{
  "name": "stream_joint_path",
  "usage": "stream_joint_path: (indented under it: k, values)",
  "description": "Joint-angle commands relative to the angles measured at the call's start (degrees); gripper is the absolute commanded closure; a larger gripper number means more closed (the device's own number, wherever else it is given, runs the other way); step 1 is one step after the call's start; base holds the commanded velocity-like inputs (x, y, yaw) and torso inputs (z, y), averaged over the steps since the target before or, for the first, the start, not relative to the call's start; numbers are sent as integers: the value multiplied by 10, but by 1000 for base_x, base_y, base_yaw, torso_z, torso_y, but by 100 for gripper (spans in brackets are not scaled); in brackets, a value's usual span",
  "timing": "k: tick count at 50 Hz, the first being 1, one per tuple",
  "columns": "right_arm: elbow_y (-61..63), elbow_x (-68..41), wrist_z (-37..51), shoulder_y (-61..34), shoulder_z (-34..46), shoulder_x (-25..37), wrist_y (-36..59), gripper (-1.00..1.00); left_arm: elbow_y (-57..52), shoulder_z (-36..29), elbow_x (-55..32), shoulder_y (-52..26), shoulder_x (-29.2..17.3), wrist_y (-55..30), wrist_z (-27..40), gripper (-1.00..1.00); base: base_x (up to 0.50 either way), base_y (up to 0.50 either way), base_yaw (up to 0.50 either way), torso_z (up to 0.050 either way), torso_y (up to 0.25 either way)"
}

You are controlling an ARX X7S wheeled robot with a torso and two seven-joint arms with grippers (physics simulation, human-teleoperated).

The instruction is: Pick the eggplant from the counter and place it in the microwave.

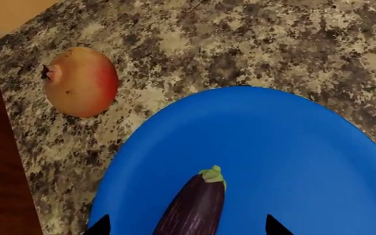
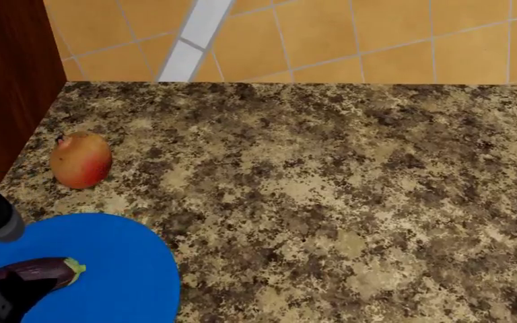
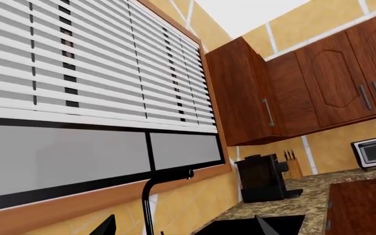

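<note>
Head view, lower left corner: we find the left gripper [image 2: 3,296] as a dark shape at the frame edge, overlapping the rear end of the eggplant [image 2: 36,270]. The eggplant lies on the blue plate [image 2: 124,269], green stem cap pointing toward the right of the frame. The plate sits on the counter [image 2: 330,202], cut off by the bottom and left edges. A grey-tipped dark arm segment crosses the left edge just above the plate.

In the left wrist view we see two black fingertips [image 1: 276,226] at the bottom edge, set well apart, with the eggplant [image 1: 193,205] running between them and touching neither at the visible tips. The jaws stand wide open; we see no grip on the eggplant.

Further up the head view, near the left edge, a round red-yellow fruit [image 2: 81,159] rests on the counter, apart from the plate. A dark wood cabinet side [image 2: 7,81] rises along the upper left. An orange tiled wall [image 2: 330,40] closes the counter at the top of the frame.

In the right wrist view, the right gripper [image 3: 184,227] shows two dark fingertips at the bottom edge, spread apart with nothing between them. Beyond them we note a black faucet [image 3: 152,196], a window blind [image 3: 77,63], a black coffee machine [image 3: 263,178], wooden wall cabinets [image 3: 305,83] and, at the far right edge, the microwave [image 3: 375,151].
</note>
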State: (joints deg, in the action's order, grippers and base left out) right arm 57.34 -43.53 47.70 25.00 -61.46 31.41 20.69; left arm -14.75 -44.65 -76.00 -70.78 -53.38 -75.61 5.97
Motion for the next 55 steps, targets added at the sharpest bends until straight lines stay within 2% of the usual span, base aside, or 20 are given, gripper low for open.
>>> stream_joint_path:
  k: [1,55]
  values:
    - [-1,2,3,2,3,2,-1,-100,25,-24,50,14,1,31,-37,-100,0,0,0,0,0]
    - [-7,5,21,17,14,12,-17,-100,39,-52,73,63,4,69,-40,-100,0,0,0,0,0]
